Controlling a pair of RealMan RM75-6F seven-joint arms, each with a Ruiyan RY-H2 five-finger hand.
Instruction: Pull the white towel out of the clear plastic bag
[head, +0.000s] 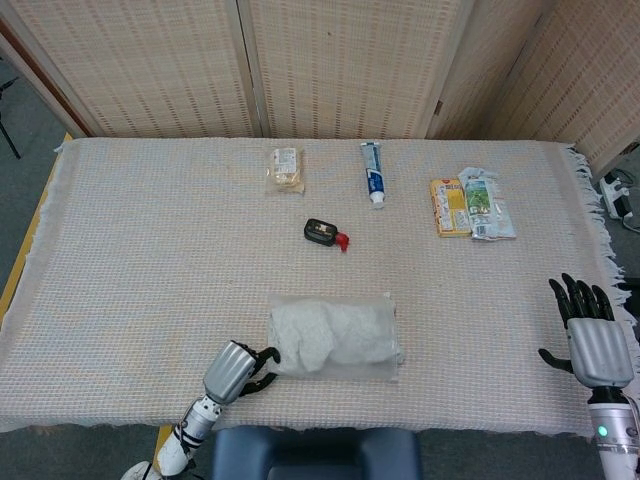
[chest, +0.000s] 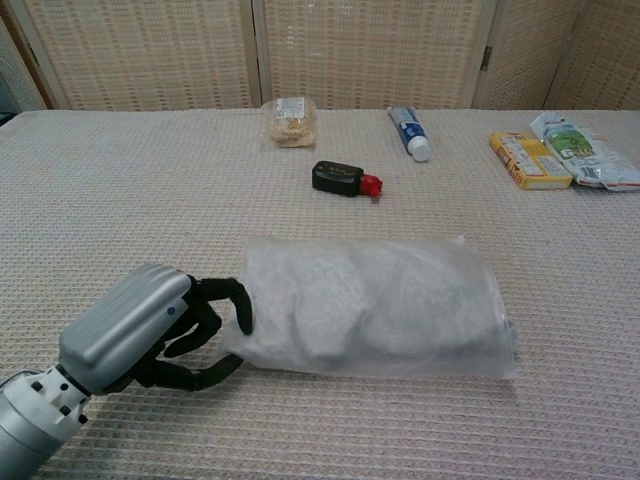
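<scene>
Towel (chest: 340, 295) inside clear bag (chest: 470, 300), near the surface's front edge; left hand (chest: 150, 335) fingers (chest: 232, 300) curled, touching the bag's left end. Right hand (head: 592, 335) fingers spread, well apart.

head cam sits high up looking steeply down, so you get the whole table (head: 140, 250) edge to edge plus the screens behind the far side. chest cam is way lower and closer, looking down at a slant across the near part toward the far edge. both catch the clear plastic bag (chest: 375, 305), the left hand (chest: 150, 335) and the far row of stuff
</scene>
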